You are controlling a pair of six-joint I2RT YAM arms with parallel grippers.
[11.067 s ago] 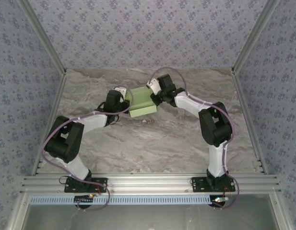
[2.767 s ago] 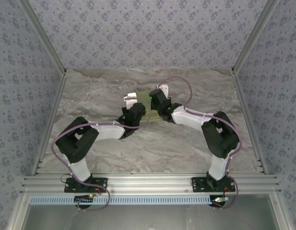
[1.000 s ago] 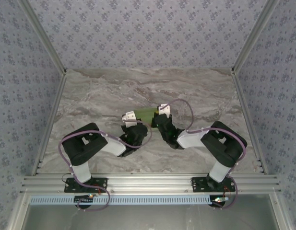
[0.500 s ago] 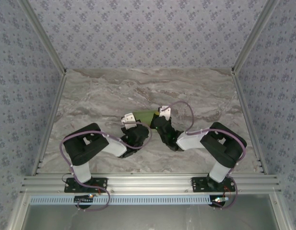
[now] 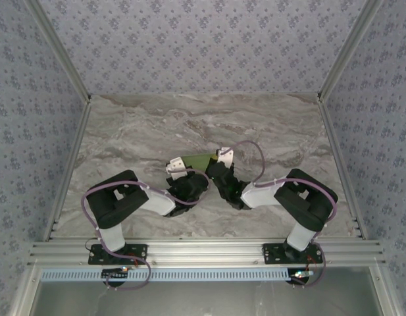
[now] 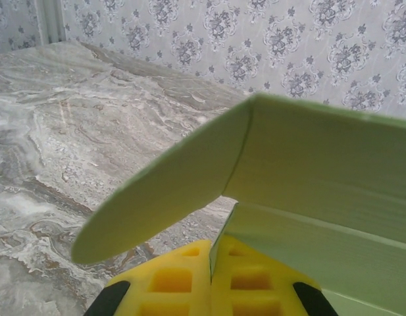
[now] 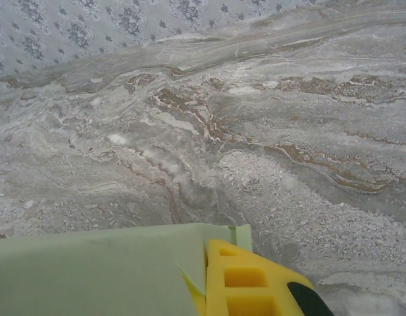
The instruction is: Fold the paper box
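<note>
Paper box (image 5: 201,159) over the middle of the bench (image 5: 124,131), slightly toward its near edge. Left end effector (image 6: 211,257) and right end effector (image 7: 206,266) are each closed on an opposite end of its card, likely bracing it so the rounded flap (image 6: 156,197) can be folded

You've got a desk (image 5: 124,131) w/ grey marble-look top, brown veins across mid-frame. At bottom of top view, left arm base (image 5: 117,252) & right arm base (image 5: 291,252) sit bolted on its alu rail (image 5: 203,249).
</note>
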